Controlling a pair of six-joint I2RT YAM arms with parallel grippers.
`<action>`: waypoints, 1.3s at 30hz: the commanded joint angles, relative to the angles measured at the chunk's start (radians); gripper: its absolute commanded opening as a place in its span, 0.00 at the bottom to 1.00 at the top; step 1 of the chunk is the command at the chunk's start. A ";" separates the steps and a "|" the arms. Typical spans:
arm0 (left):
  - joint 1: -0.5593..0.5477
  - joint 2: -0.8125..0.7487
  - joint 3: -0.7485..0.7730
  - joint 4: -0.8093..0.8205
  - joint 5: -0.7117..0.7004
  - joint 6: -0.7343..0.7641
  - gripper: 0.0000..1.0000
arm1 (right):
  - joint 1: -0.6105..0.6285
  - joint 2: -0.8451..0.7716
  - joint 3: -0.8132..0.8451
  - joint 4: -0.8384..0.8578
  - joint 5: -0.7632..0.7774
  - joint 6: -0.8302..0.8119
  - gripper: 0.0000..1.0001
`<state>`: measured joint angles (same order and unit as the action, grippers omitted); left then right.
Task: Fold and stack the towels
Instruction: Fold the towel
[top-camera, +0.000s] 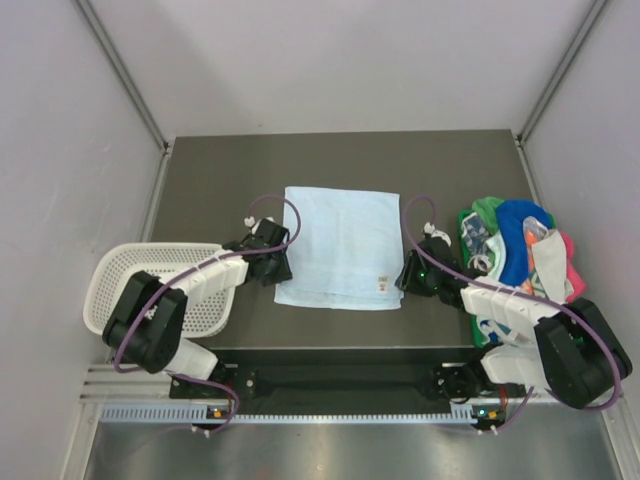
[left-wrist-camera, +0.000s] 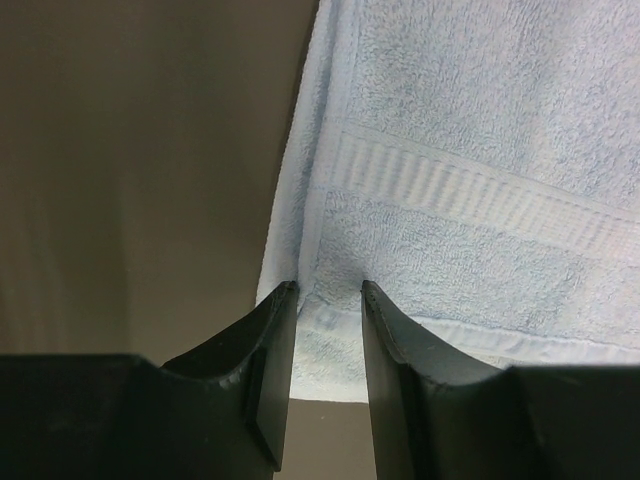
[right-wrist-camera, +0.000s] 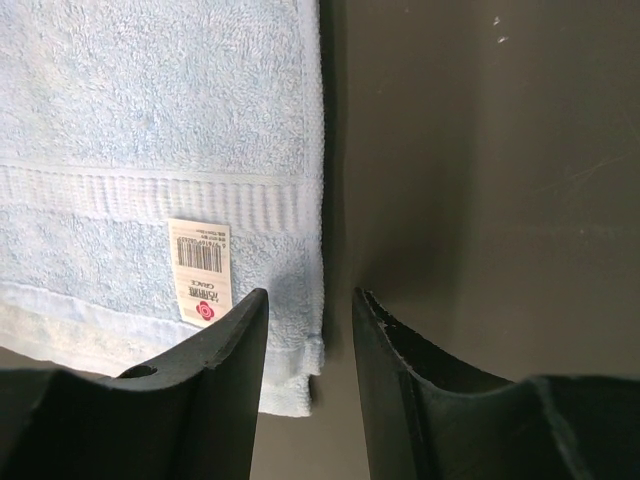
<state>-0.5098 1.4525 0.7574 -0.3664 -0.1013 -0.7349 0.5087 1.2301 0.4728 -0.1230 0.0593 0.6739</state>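
**Left gripper (left-wrist-camera: 328, 290) and right gripper (right-wrist-camera: 310, 295) at near corners**

Both my arms reach forward and low. Jaws stand parted, gripping nothing, each pair straddling a near corner of the pale blue terry towel (top-camera: 340, 245) spread on the dark table (top-camera: 220, 180). My left arm covers part of the white plastic mesh basket (top-camera: 120, 270). Crumpled mixed-colour towels (top-camera: 510, 250) lie heaped at right.

One pale blue towel (top-camera: 340, 245), one heap of towels (top-camera: 515, 250) too bunched to count, two baskets (top-camera: 120, 265), and two pincers: left pincer (left-wrist-camera: 328, 295), right pincer (right-wrist-camera: 310, 300)
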 joint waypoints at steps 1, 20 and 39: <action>-0.007 0.003 -0.010 0.024 -0.024 -0.009 0.38 | 0.019 -0.009 -0.010 0.009 0.014 0.003 0.40; -0.009 -0.011 -0.021 0.026 -0.015 -0.001 0.35 | 0.022 0.006 -0.014 0.017 0.007 0.004 0.39; -0.018 -0.021 0.017 0.012 0.008 0.011 0.02 | 0.037 -0.063 -0.076 -0.023 -0.013 0.024 0.39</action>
<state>-0.5201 1.4559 0.7429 -0.3668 -0.1081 -0.7292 0.5240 1.1866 0.4297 -0.0967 0.0540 0.6853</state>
